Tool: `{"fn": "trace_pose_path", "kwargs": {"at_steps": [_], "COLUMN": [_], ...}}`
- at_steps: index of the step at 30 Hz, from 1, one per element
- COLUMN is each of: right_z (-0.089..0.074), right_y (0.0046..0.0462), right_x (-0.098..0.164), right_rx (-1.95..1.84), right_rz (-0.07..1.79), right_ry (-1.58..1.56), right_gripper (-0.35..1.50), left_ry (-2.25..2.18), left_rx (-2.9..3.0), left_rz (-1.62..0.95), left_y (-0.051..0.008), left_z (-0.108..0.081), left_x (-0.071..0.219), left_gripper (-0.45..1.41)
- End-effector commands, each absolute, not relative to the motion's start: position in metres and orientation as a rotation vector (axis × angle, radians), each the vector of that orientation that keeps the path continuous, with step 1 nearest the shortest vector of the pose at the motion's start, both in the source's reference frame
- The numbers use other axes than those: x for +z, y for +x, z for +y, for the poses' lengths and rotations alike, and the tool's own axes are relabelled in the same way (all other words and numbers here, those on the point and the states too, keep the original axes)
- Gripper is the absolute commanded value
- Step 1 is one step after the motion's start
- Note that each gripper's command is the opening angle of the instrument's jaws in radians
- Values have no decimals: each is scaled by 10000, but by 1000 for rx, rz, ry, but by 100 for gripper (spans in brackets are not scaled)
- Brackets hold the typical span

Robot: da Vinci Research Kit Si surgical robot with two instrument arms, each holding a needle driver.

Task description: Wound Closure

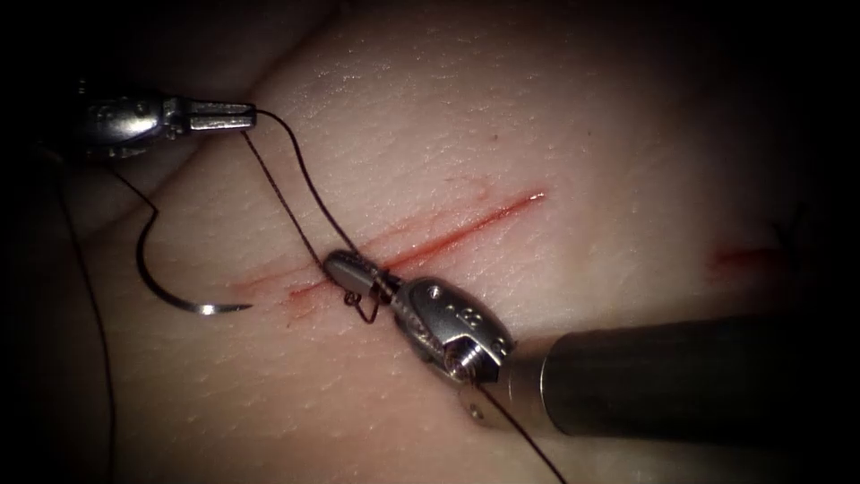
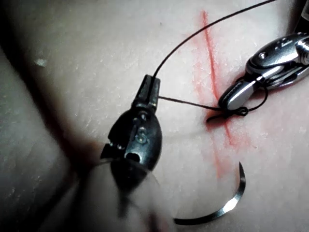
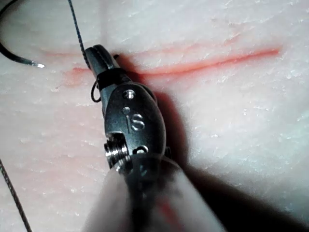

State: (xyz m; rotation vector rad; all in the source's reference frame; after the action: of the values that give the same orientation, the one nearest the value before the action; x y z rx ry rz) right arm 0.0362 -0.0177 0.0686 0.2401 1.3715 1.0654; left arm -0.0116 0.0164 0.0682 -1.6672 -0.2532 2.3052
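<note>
1. Left tool [image 1: 235, 116] sits well left of the cut [image 1: 466, 231], up over the tissue [image 1: 555, 134]. Shaft comes in level from the far left, tip pointing right. Jaws closed on the thread [image 1: 300, 170], pinching it right at the tip; left wrist view shows the same pinch [image 2: 150, 87].
2. Needle [image 1: 166, 278] lies free on the tissue, left of the cut, below the left tool. Neither tool holds it, it's not in the tissue, and its point [image 1: 242, 307] aims right toward the cut's left end.
3. Thread: two strands run from the left tool's tip down and right to the cut. A small loop or knot [image 2: 236, 111] sits at the cut by the right tool's tip, so I judge a stitch is thru at the left end w/ tying under way. Can't tell how many throws are down.
4. Right tool [image 1: 354, 273] comes in from lower right, wrist bent, tip angled up-left and resting at the cut's left part. Jaws look closed w/ thread wrapped round them [image 3: 104, 72]; whether they pinch a strand, can't tell for sure.
5. Rest of the cut, to the right, is open and red w/ no stitches seen; most of the closure is left.
</note>
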Motion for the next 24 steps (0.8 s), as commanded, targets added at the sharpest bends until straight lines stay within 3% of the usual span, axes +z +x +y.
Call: {"fn": "trace_pose_path", "kwargs": {"at_steps": [1,11,24], "right_z": [-186,-195,-221], "right_y": [365,355,347], "right_x": [690,690,690], "right_rx": [1058,1045,1014], "right_rz": [1372,1376,1384], "right_ry": [242,248,260], "right_gripper": [-35,-35,-35], "left_ry": [-1649,-1567,-1253], "left_rx": [2306,2320,2531], "left_rz": [-246,-196,97], "left_y": [-119,-99,-86], "left_z": [176,242,285], "left_x": [699,738,784], "left_gripper": [-45,-45,-45]}}
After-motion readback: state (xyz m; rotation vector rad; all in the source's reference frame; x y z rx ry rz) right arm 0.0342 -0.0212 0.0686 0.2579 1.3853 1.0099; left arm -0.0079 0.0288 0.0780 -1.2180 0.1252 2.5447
